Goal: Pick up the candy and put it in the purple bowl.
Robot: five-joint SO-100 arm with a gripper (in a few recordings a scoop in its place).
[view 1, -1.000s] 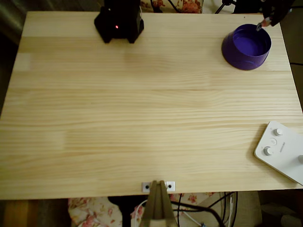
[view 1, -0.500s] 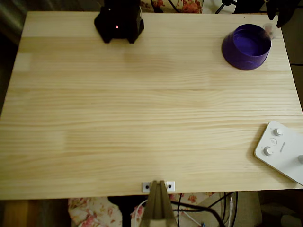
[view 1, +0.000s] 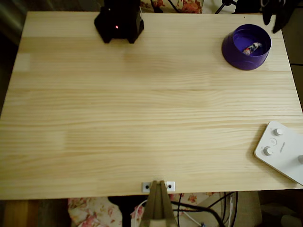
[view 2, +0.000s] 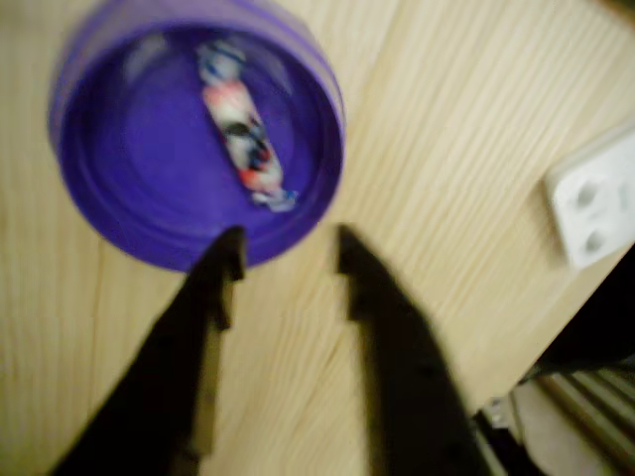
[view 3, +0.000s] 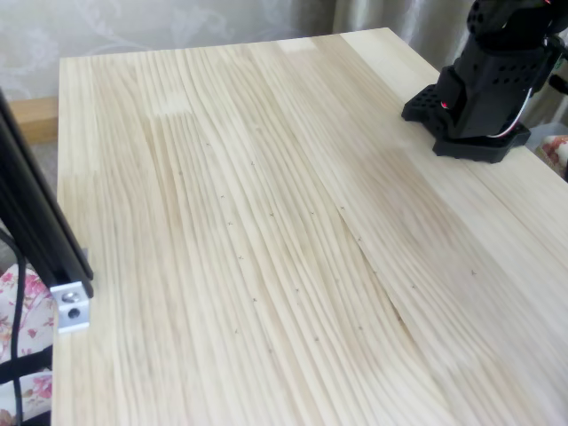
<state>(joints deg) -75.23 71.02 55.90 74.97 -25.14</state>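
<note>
Pincer (view 2: 288, 248): released; in the wrist view the two black fingers (view 2: 213, 288) stand well apart with bare wood showing through the gap between them; nothing is held and neither tip touches the candy. The tip of the left finger in that view overlaps the near rim of the bowl (view 2: 119, 233); whether it touches the rim or hangs above it cannot be told; the right finger lies over bare desk just beside the bowl. In the overhead view the pincer (view 1: 273, 14) shows as a dark shape at the far right corner of the desk, just beyond the bowl; its opening cannot be read there.

Candy (view 1: 251, 48): lies on the floor of the bowl, apart from the pincer; in the wrist view the candy (view 2: 241, 134) lies lengthwise across the middle of the floor, one twisted end toward the far wall, the other toward the near wall; the wrapper is mottled pink, white and dark blue.

Bowl (view 1: 234, 54): purple, round, upright; stands on the desk (view 1: 142, 118) near the far right corner in the overhead view, clear of both edges.

Arm base (view 1: 119, 21): black, at the far edge of the desk, left of centre in the overhead view, a red light showing on it; in the fixed view the arm base (view 3: 484, 89) stands at the top right corner of the desk (view 3: 266, 248).

White device (view 1: 281, 150): with knobs, at the right edge toward the near corner, partly overhanging; in the wrist view its corner (view 2: 595, 203) shows at the right, well apart from the bowl.
</note>
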